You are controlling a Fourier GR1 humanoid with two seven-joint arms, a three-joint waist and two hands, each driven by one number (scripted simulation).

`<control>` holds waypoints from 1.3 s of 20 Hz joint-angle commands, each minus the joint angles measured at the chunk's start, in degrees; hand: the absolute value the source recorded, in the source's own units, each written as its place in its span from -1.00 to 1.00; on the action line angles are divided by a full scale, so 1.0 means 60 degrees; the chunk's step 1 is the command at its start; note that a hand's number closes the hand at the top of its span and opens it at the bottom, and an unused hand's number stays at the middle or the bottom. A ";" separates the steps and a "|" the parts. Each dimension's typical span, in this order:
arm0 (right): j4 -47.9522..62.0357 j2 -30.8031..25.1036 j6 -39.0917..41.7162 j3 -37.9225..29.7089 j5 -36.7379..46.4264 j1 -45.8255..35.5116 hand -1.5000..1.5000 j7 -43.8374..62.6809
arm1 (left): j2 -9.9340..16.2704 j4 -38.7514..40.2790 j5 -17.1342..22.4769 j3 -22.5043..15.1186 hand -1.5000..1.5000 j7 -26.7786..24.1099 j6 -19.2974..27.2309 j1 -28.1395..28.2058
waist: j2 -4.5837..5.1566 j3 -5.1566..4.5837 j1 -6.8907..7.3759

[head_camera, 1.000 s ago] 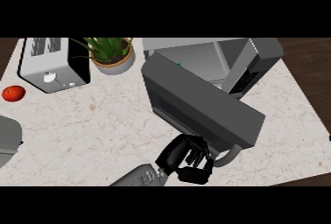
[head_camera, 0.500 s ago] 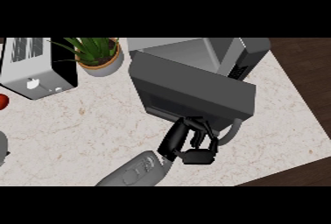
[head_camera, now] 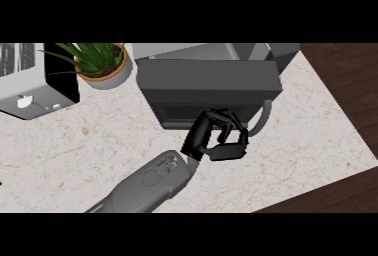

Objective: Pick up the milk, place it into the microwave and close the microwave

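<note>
A: What carries everything?

B: A pale marbled bench (head_camera: pixel 81 150), its right edge running slantwise, with dark wooden floor (head_camera: pixel 343 75) beyond that edge.

A: And nearest to us?

B: One grey forearm (head_camera: pixel 148 187) rises from the near edge. Which arm it is I cannot tell for certain; it looks like the left. Its robot hand (head_camera: pixel 216 137) has the fingers curled, clenched against the microwave door (head_camera: pixel 210 82) beside the curved door handle (head_camera: pixel 260 120). Whether they hook the handle I cannot tell.

A: Where is the milk?

B: It does not show anywhere; the door hides the inside of the microwave (head_camera: pixel 214 52), which stands toward the far right corner.

A: Farther back?

B: A potted plant (head_camera: pixel 100 65) at the far edge, and a toaster (head_camera: pixel 33 77) toward the far left corner.

A: Against half a second ago?

B: The door now lies squarer across the microwave's front, swung nearer shut, and the robot hand has followed it toward the far edge.
</note>
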 commanded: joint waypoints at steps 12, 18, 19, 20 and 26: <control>-0.0101 -0.0693 0.0159 -0.0419 -0.0907 -0.0754 -1.00 0.0774 | 0.0003 0.1483 0.1706 0.1035 1.00 -0.0966 -0.0237 -0.1847 | 0.0241 0.0028 -0.0492; 0.0029 -0.1050 0.0135 -0.0801 -0.1191 -0.1053 -1.00 0.0974 | 0.0003 0.1678 0.2073 0.1075 1.00 -0.1354 -0.0235 -0.1965 | 0.0242 0.0045 -0.0572; 0.0033 -0.1125 0.0089 -0.0813 -0.1179 -0.1119 -1.00 0.1101 | 0.0003 0.1675 0.2155 0.1049 1.00 -0.1450 -0.0210 -0.1934 | 0.0241 0.0033 -0.0520; 0.0099 -0.1197 0.0152 -0.0884 -0.1229 -0.1143 -1.00 0.1065 | 0.0003 0.1705 0.2164 0.0983 1.00 -0.1590 -0.0261 -0.1838 | 0.0306 0.0038 -0.0631; 0.0341 -0.1478 0.0141 -0.1140 -0.1420 -0.1430 -1.00 0.1216 | 0.0003 0.1870 0.2448 0.0911 1.00 -0.1848 -0.0244 -0.2036 | 0.0273 0.0058 -0.0640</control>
